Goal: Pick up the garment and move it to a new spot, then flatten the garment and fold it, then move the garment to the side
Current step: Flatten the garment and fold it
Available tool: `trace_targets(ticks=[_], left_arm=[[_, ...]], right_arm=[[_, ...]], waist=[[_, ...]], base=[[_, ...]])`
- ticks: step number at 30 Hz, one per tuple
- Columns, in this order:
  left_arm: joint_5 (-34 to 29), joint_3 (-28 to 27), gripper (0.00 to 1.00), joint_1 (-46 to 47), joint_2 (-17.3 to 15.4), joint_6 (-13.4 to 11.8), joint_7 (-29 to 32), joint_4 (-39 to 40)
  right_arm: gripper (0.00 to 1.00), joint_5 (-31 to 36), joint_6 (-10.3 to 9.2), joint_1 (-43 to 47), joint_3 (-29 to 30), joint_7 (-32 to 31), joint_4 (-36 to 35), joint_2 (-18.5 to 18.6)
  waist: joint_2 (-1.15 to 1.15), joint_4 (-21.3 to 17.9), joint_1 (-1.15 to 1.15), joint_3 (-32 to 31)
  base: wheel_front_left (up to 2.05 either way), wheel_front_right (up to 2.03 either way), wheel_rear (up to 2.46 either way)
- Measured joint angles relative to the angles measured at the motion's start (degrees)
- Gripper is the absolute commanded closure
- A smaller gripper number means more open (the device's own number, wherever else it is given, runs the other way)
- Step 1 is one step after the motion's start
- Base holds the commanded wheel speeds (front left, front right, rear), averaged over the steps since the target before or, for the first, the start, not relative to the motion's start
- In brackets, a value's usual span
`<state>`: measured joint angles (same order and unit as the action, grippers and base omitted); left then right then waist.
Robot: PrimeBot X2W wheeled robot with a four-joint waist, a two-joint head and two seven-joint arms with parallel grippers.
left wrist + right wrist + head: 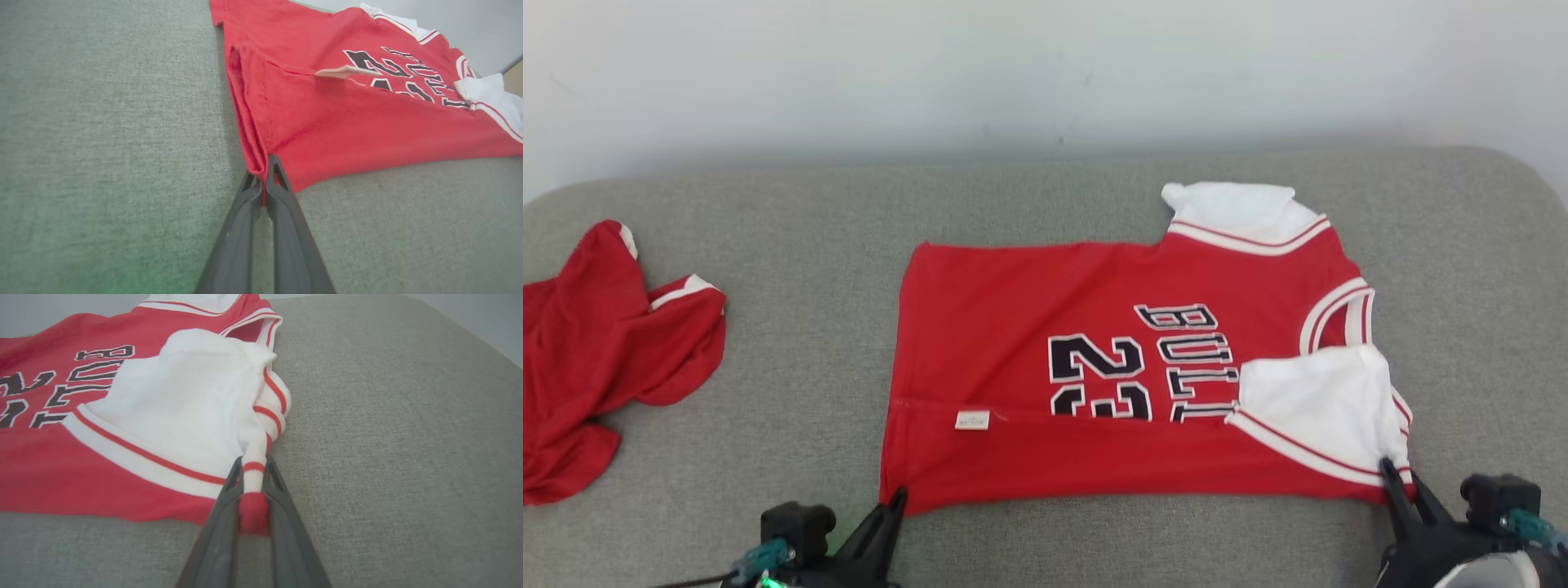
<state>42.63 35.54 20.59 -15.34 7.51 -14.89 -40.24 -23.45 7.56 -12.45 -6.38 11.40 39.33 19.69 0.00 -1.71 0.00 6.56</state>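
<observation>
Lying spread mid-bench, red jersey (1013,327) is being held at both near corners: left gripper (896,496) is pinching the hem corner, right gripper (1390,472) is clamping the shoulder corner by the white sleeve. Second red garment (596,359) is sitting crumpled at the grey bench's (792,245) left end.

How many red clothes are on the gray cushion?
2. The red jersey lies spread in the middle; a crumpled red garment lies at the left, partly cut off by the picture's edge.
</observation>
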Motion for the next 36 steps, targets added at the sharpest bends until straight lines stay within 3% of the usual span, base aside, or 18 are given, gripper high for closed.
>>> trace_targets(ticks=[7, 17, 26, 27, 28, 29, 30, 36], left_arm=[[0.5, -2.3, 1.00, -7.3, -1.8, -0.1, -0.1, 5.4], [0.5, -4.4, 1.00, -15.9, -4.0, -3.4, -0.1, 14.5], [0.9, -4.3, 1.00, -19.4, -5.1, -5.5, 1.3, 19.3], [0.9, -4.4, 0.82, -19.4, -5.0, -5.6, 1.3, 19.5], [0.9, -4.5, 0.10, -19.3, -4.9, -5.7, 1.2, 19.6], [0.8, -4.6, 0.00, -19.3, -4.9, -6.0, 1.1, 19.6], [0.7, -4.7, 0.00, -19.3, -4.9, -6.1, 0.9, 19.6], [-0.4, -7.2, 0.00, -19.1, -4.9, -7.0, 0.3, 20.7]], right_arm=[[1.00, -1.2, 0.00, 8.8, 3.3, -1.0, -7.8, -1.2], [1.00, 0.4, 0.01, 21.5, 8.6, -8.2, -22.8, -4.7], [1.00, 2.5, 0.01, 26.6, 12.7, -12.8, -29.7, -7.7], [1.00, 2.7, 0.01, 26.7, 12.8, -13.1, -30.0, -8.0], [0.78, 2.9, 0.01, 26.7, 12.9, -13.5, -30.3, -8.1], [0.36, 3.1, 0.01, 26.6, 13.2, -13.6, -30.6, -8.3], [0.00, 3.4, 0.00, 26.6, 13.6, -13.8, -30.9, -8.7], [0.00, 5.0, 0.00, 24.6, 13.9, -12.2, -34.2, -9.2]], waist=[[0.00, 0.6, -0.01, -3.3], [0.00, 0.9, -0.01, -3.0], [0.00, 1.2, 0.00, -2.3], [0.00, 1.3, 0.00, -2.3], [0.00, 1.3, 0.00, -2.4], [0.00, 1.3, 0.00, -2.6], [0.00, 1.3, 0.00, -2.7], [0.00, 1.0, 0.00, -3.6]], base=[[0.00, 0.00, 0.00], [0.00, 0.00, 0.00], [0.00, 0.00, 0.00], [0.00, 0.00, 0.00], [0.00, 0.00, 0.00], [0.00, 0.00, 0.00], [0.00, 0.00, 0.00], [0.00, 0.00, 0.00]])
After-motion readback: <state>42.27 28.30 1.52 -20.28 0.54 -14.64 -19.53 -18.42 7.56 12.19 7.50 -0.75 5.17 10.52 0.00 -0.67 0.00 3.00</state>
